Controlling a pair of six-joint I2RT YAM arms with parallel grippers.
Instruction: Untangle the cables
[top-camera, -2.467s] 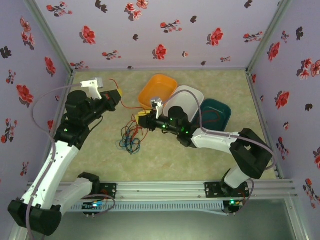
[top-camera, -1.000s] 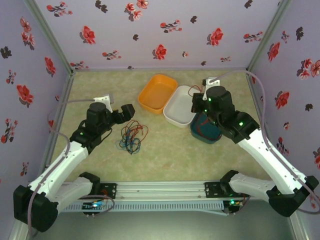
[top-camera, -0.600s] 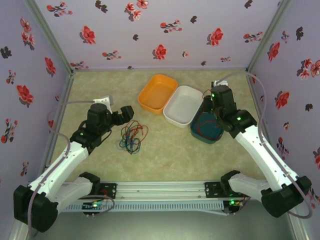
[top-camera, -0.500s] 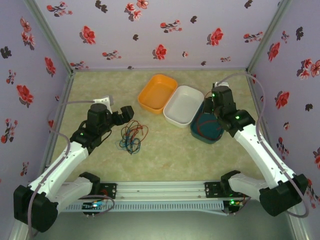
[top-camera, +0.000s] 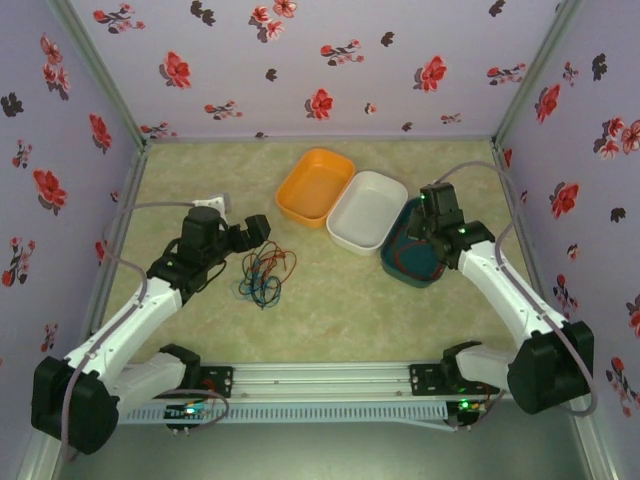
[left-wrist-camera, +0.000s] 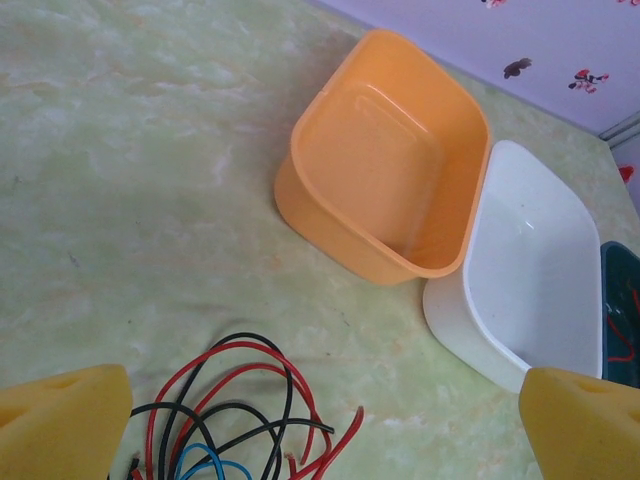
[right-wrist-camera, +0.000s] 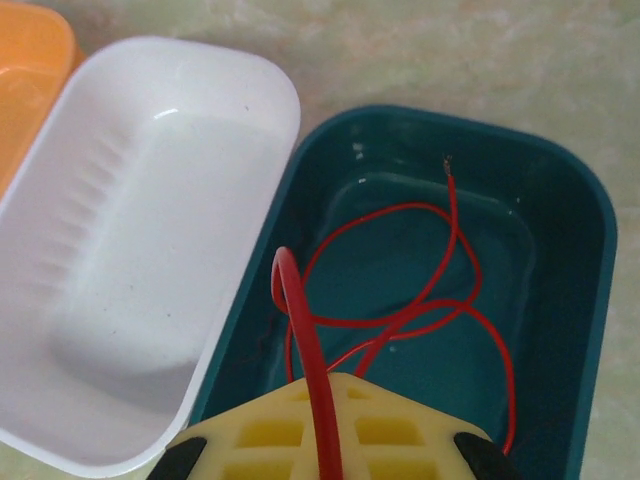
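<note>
Nearest, a metal rail (top-camera: 330, 378) runs along the table's (top-camera: 330, 320) front edge, carrying both arm bases. Beyond it, left of centre, the cables (top-camera: 262, 275) lie in a loose heap of red, black and blue loops on the bare marbled surface. The left gripper (top-camera: 252, 230) hangs just beside and behind that heap, apart from it. Its 2 yellow pads (left-wrist-camera: 60, 425) are spread wide with nothing between them, and the loops (left-wrist-camera: 240, 410) show below.

Further back, 3 bins sit in a diagonal row. The teal bin (top-camera: 436, 272) is closest, and the white bin (top-camera: 365, 210) is pressed against its rim. The orange bin (top-camera: 315, 185) is farthest, touching the white one.

The right gripper (top-camera: 415, 222) hovers over the teal bin's far-left corner, and its arm hides part of the rim. Its pads are pressed together, pinching 1 red cable (right-wrist-camera: 400, 300), which curls down into the teal bin (right-wrist-camera: 590, 300). Flowered walls (top-camera: 320, 60) close the back.
</note>
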